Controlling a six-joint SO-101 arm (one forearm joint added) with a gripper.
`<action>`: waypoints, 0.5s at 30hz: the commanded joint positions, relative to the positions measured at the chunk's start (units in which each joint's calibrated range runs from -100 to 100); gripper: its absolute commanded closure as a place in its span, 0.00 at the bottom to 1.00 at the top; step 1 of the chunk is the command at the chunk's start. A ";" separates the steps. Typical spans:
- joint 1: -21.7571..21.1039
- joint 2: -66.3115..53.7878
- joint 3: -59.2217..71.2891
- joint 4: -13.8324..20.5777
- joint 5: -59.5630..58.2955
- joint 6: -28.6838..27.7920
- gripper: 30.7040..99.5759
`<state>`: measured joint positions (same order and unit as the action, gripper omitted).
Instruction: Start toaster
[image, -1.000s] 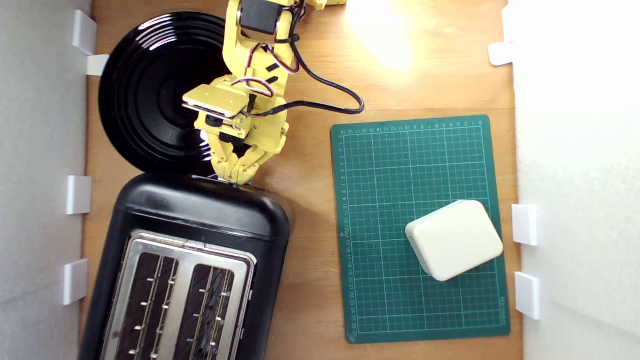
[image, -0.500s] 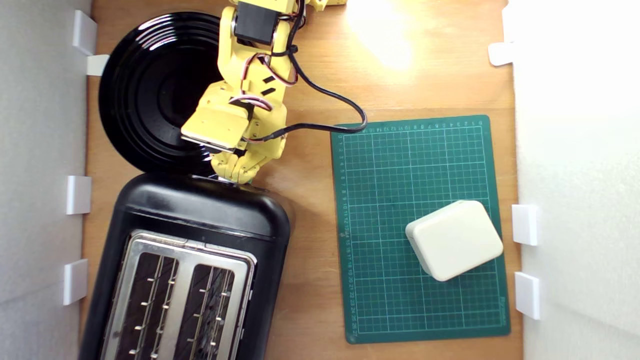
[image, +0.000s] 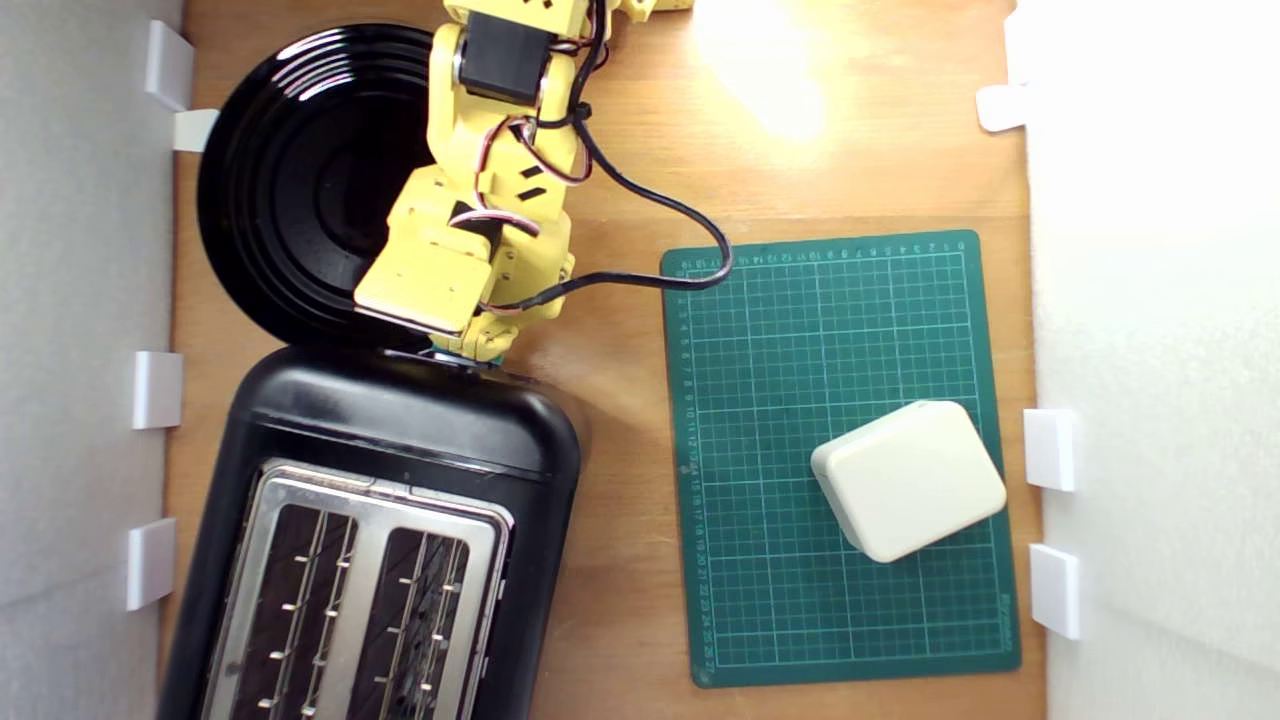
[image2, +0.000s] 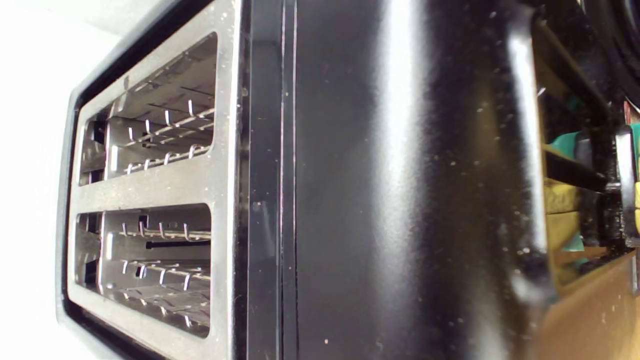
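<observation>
- Exterior view: the toaster (image: 400, 470) sits on the wooden desk (image: 620, 150) toward that view's lower left, its silver top plate (image: 360, 590) and two wire-guided slots facing up and both empty. A round black plate (image: 290, 180) lies just beyond its far end.
- Handling, as a judgement: the body looks big, rigid and heavy enough to stay put under a push. Its glossy black shell would be slippery, so the shell is no place to take hold.
- The part to work is the small black lever (image: 480, 352) on the end wall nearest the arm. It probably wants a firm, straight press down along its slot, with contact on its top face; a glancing touch could slide off.
- The claw (image: 478, 345) is down at that end wall, right at the toaster's top edge. The yellow wrist housing (image: 430, 275) covers most of it from above.
- Wrist view: the toaster's slotted silver top takes up the left of the picture, its black shell most of the rest. At its far edge a sliver of teal (image2: 565, 142) and yellow claw parts (image2: 562, 200) show close together.
- Whether the claw is spread or closed I cannot tell, nor whether it actually touches the lever. It carries nothing visible.
- A green cutting mat (image: 840, 300) with a cream box (image: 908, 478) lies well apart, on the exterior view's right.
</observation>
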<state>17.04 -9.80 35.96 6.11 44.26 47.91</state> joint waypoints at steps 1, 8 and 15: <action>0.82 1.55 -0.66 0.55 4.87 0.24 0.99; 1.69 -0.78 -2.29 2.52 4.87 0.03 0.99; 1.77 -1.20 -6.84 2.52 4.87 -0.18 0.99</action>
<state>17.04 -9.96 31.33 7.75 46.72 47.91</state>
